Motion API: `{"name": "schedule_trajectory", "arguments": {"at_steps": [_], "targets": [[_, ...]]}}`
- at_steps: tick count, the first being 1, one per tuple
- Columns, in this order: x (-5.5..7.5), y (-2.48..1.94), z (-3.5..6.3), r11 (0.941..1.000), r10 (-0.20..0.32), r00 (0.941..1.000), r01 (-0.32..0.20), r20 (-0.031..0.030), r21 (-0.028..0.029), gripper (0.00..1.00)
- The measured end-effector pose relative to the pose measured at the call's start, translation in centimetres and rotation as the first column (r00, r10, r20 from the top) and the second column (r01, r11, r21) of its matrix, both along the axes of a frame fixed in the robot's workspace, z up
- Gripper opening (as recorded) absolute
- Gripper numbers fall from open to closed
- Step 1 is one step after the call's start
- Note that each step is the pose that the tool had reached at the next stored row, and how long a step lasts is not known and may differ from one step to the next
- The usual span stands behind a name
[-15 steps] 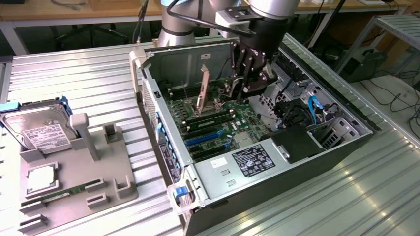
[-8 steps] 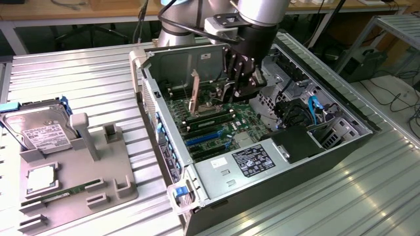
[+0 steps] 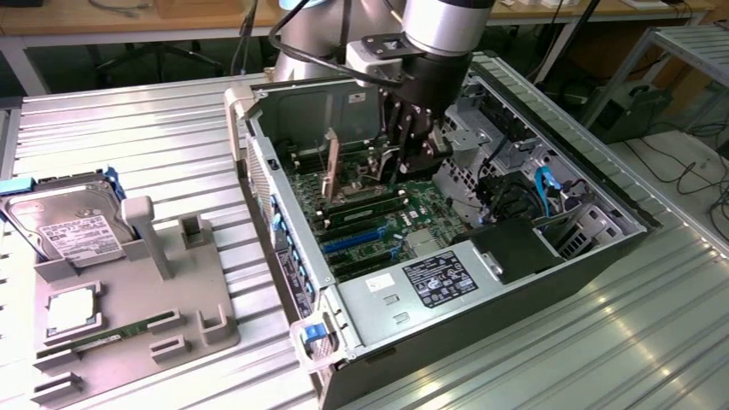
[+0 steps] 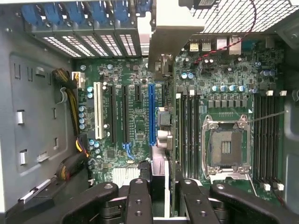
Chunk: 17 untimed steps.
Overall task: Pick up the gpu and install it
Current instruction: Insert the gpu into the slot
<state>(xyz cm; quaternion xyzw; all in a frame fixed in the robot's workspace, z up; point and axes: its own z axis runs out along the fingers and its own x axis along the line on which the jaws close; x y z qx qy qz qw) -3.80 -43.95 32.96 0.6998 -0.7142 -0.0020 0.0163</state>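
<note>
A: So, where do we stand with the gpu (image 3: 333, 171)?

B: We have it in the gripper (image 3: 407, 154), inside the open computer case (image 3: 615, 213). In the exterior view the card stands on edge above the motherboard (image 3: 387, 222), to that view's left of the gripper body. The jaws are closed narrowly on its upper edge, as the wrist view shows, where the dark fingers (image 4: 140, 196) pinch the card seen edge-on.

A: Which step would we call this?

B: We judge it the install step: the pick-up is done and the card is held over the board, near the blue slot (image 4: 151, 114). Whether its lower edge has entered a slot we cannot tell.

A: What does seating it call for?

B: We think it needs the card's edge lined up along the slot, the bracket (image 4: 173, 28) towards the rear openings of the case, then a straight, even press downward.

A: And how does the card look?

B: Thin and flat, brownish in the exterior view, with a pale metal bracket at one end. The grey holder (image 3: 137, 316) with the hard drive (image 3: 68, 226) sits well apart on the table.
</note>
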Motion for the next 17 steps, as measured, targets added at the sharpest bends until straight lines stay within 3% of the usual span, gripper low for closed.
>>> {"name": "schedule_trajectory", "arguments": {"at_steps": [6, 9, 13, 15, 17], "targets": [[-0.3, 0.00, -0.81, 1.0000, 0.007, 1.0000, -0.007, 0.0017, 0.0041, 0.28], [-0.4, 0.00, -1.17, 0.9998, 0.016, 0.9999, -0.016, 0.0019, 0.0106, 0.28], [-0.9, -0.01, -1.81, 0.9998, 0.016, 0.9999, -0.016, 0.0018, 0.0120, 0.28], [-1.1, -0.19, -2.08, 0.9998, 0.016, 0.9999, -0.016, 0.0017, 0.0125, 0.28], [-1.1, -0.71, -2.31, 0.9998, 0.016, 0.9999, -0.016, 0.0018, 0.0144, 0.28]]}}
